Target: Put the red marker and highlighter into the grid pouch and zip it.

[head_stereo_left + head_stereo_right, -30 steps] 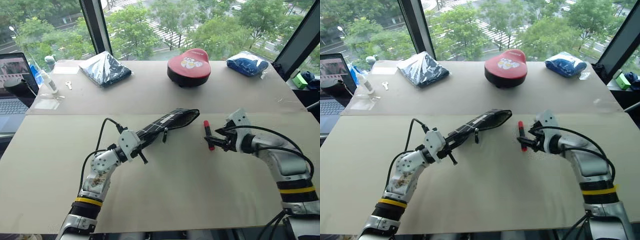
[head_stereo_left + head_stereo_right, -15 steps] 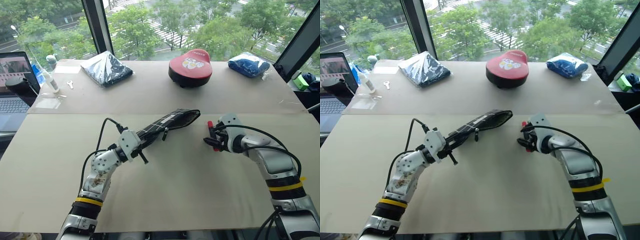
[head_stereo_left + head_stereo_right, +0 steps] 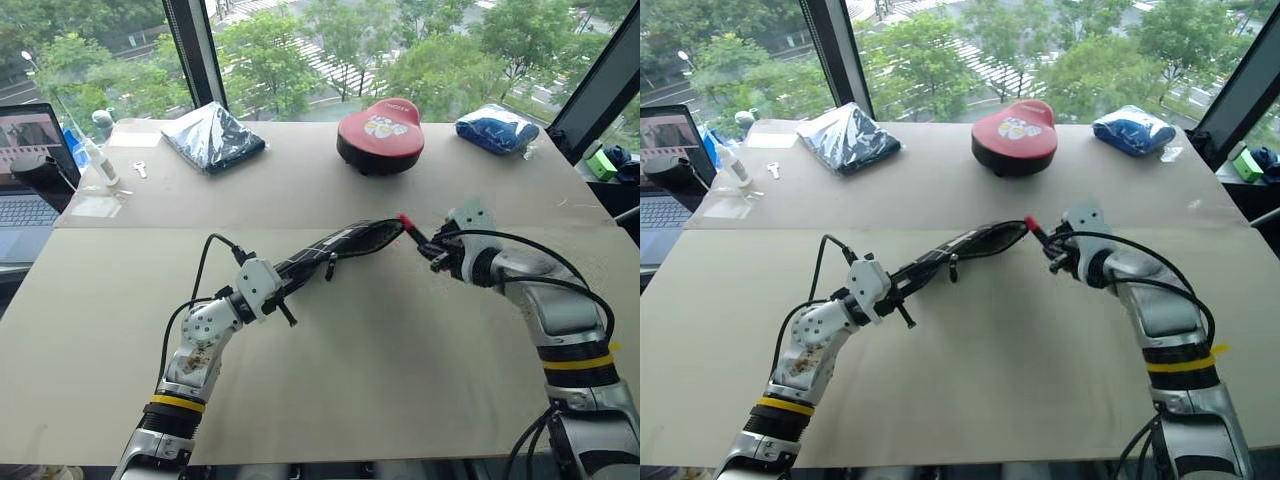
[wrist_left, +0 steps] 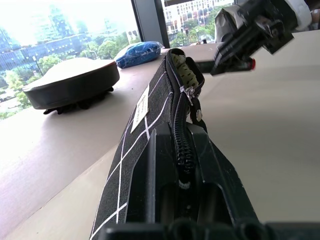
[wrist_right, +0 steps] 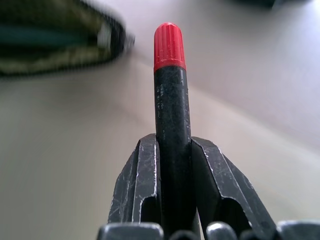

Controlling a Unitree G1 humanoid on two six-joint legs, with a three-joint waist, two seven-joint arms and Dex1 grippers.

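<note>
On my near left, the left gripper (image 3: 283, 291) is clamped on the lower end of the grid pouch (image 3: 335, 246), its fingers (image 4: 220, 175) pressed together on either side of the zipper track. The pouch rises from that grip at a slant toward the right, off the table (image 3: 350, 380), and its open mouth sits at the far, upper end with the zipper pull (image 4: 191, 95) hanging just below it. To the right, the right gripper (image 3: 1052, 250) is closed on the barrel of the red marker (image 5: 170, 100), which runs straight out between its fingers (image 5: 220, 190), cap end leading. That red cap (image 3: 404, 220) is just beside the pouch's open mouth; I cannot tell whether they touch. Farther back I see a red and black case (image 3: 378, 133).
</note>
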